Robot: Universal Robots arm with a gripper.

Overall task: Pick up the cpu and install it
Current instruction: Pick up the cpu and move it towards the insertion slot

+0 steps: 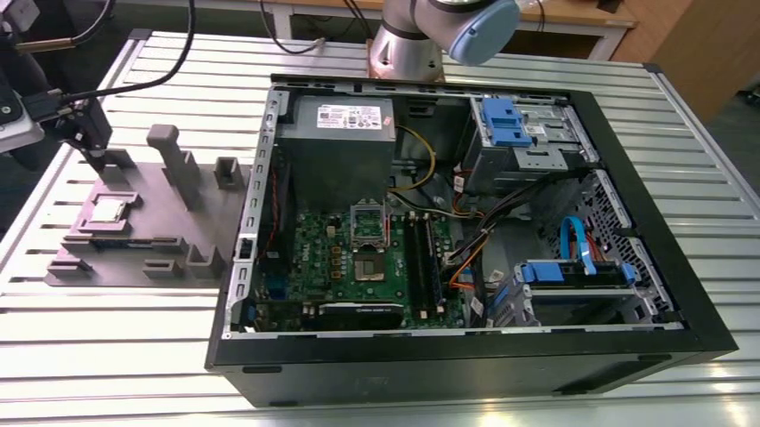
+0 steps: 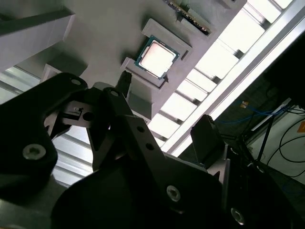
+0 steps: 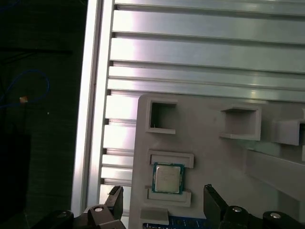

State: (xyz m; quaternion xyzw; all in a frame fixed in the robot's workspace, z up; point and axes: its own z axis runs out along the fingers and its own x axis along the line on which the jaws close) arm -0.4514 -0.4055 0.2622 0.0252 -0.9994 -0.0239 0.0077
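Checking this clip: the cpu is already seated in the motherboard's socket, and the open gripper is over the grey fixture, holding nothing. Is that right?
Not quite. The cpu is not in the socket of the motherboard; the first wrist view shows it lying in its recess on the grey fixture. The rest holds: the gripper is open over the fixture, holding nothing.

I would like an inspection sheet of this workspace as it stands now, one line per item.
Surface: slatted metal table.
Job's things: cpu lies in a recess of the grey fixture, not yet picked up.
Clutter: open computer case with green motherboard.
Grippers: gripper hovers over the cpu, jaws open, empty.
Cables: black cables over the table at the exterior view's left; wires inside the case.
Surroundings: wooden furniture behind the table.
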